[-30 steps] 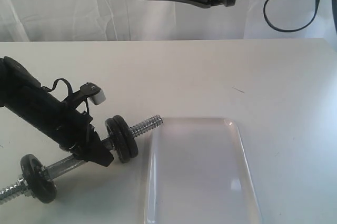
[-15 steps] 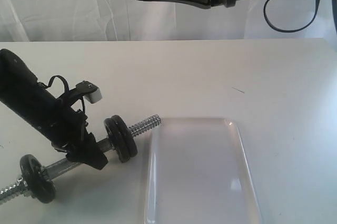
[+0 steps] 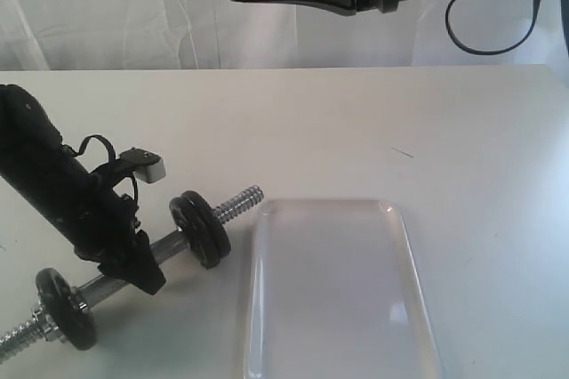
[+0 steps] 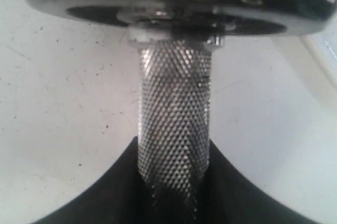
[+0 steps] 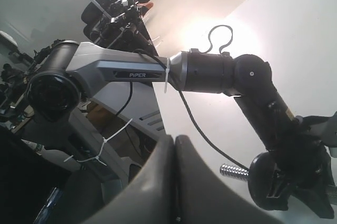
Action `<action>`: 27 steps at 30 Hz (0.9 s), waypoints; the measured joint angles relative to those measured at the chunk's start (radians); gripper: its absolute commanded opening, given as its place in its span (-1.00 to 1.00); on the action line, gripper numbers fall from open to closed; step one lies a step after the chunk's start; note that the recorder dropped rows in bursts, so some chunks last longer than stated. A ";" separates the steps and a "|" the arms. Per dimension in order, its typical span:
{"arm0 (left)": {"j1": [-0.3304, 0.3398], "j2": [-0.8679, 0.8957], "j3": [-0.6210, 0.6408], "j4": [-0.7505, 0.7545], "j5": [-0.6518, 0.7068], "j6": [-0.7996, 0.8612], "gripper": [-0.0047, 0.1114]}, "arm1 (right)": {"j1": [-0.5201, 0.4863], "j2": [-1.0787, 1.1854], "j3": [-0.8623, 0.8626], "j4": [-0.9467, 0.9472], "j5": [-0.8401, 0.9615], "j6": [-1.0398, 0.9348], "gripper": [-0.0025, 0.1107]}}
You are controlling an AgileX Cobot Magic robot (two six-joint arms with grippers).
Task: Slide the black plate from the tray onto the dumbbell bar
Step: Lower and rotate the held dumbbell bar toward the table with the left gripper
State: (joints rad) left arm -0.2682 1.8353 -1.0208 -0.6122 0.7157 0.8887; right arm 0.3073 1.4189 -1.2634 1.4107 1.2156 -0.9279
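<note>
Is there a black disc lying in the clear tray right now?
No, the tray is bare in the exterior view; the black discs sit on the dumbbell bar beside it.

Chrome dumbbell bar (image 3: pixel 238 205) lies diagonally on the table, its threaded tip close to the far left corner of the clear, glossy tray (image 3: pixel 338 281) but not touching. Black plate (image 3: pixel 200 229) stands upright on the bar, right behind that thread. Tray sits flat.

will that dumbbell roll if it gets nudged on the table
Likely yes: the dumbbell has round discs, so it could roll. Its steel bar probably makes it heavy. The knurled middle should resist slipping.
</note>
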 measured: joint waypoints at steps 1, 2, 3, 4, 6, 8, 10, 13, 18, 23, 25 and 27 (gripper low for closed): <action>0.000 0.000 0.000 -0.007 0.000 -0.025 -0.92 | 0.000 0.000 0.000 0.000 0.000 0.000 -0.96; 0.000 0.000 0.000 -0.014 0.000 -0.050 -0.92 | 0.000 0.000 0.000 0.000 0.000 0.000 -0.96; 0.000 0.000 0.000 -0.022 0.002 -0.070 -0.92 | 0.000 0.000 0.000 0.000 0.000 0.000 -0.96; 0.000 0.000 0.000 -0.035 0.002 -0.086 -0.92 | 0.000 0.000 0.000 0.000 0.000 0.000 -0.96; 0.000 0.006 0.002 -0.070 0.008 -0.106 -0.92 | 0.000 0.000 0.000 0.000 0.000 0.000 -0.96; 0.000 0.013 0.002 -0.109 0.018 -0.110 -0.92 | 0.000 0.000 0.000 0.000 0.000 0.000 -0.96; 0.000 0.022 0.004 -0.151 0.029 -0.110 -0.92 | 0.000 0.000 0.000 0.000 0.000 0.000 -0.96; 0.000 0.029 0.008 -0.194 0.037 -0.110 -0.92 | 0.000 0.000 0.000 0.000 0.000 0.000 -0.96; 0.000 0.034 0.011 -0.227 0.041 -0.108 -0.92 | 0.000 0.000 0.000 0.000 0.000 0.000 -0.96; 0.000 0.034 0.016 -0.259 0.029 -0.106 -0.92 | 0.000 0.000 0.000 0.000 0.000 0.000 -0.96; 0.000 0.035 0.018 -0.281 0.022 -0.098 -0.92 | 0.000 0.000 0.000 0.000 0.000 0.000 -0.96; 0.000 0.036 0.020 -0.308 0.016 -0.096 -0.92 | 0.000 0.000 0.000 0.000 0.000 0.000 -0.96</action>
State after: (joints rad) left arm -0.2682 1.8711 -1.0008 -0.9200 0.7314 0.7930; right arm 0.3073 1.4189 -1.2634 1.4107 1.2156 -0.9279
